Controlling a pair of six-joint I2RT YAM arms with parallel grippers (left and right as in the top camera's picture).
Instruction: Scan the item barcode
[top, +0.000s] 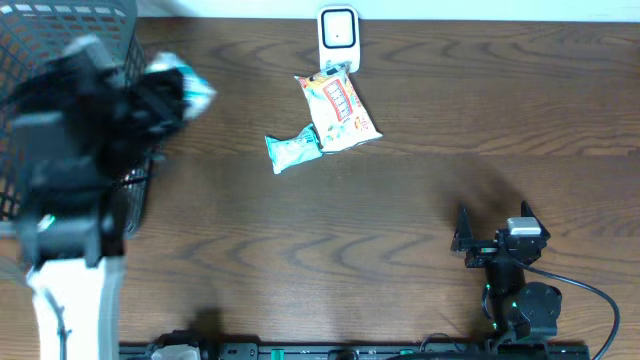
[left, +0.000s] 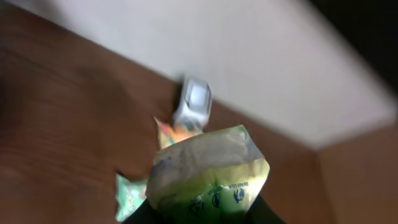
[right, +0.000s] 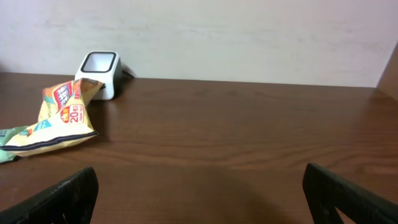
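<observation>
My left gripper (top: 160, 98) is clamped on a pale green packet (left: 208, 177), which sticks out from between the jaws, up off the table (top: 420, 200) and beside the wire basket (top: 60, 40). Beyond the packet's top edge the white scanner (left: 193, 102) stands at the table's far edge, well apart from it. An orange snack bag (top: 340, 108) and a small teal packet (top: 293, 150) lie just in front of the scanner, touching each other. My right gripper (top: 490, 235) sits near the front edge, jaws spread wide, holding nothing.
</observation>
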